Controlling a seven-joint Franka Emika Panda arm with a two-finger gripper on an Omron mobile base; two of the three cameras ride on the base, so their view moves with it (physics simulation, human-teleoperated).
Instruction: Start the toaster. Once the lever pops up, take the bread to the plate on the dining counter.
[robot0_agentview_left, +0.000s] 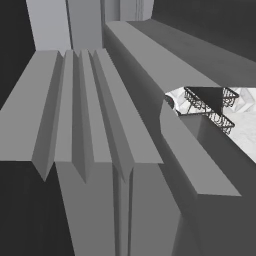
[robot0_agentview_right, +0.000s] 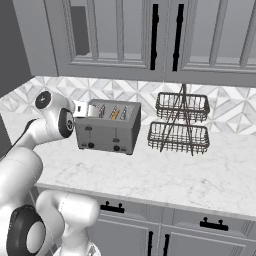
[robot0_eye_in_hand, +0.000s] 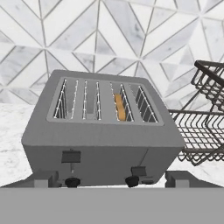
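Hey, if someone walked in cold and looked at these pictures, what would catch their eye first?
Probably the grey toaster on the marble worktop, with an orange-brown slice of bread sunk in a right-hand slot. Right of the toaster stands a two-tier wire basket rack, against the diamond-patterned wall tiles. The white robot arm reaches in from the left.

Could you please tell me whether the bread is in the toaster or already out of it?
In. The bread sits down inside a right-hand slot of the toaster, its orange-brown top edge showing between the slot wires.
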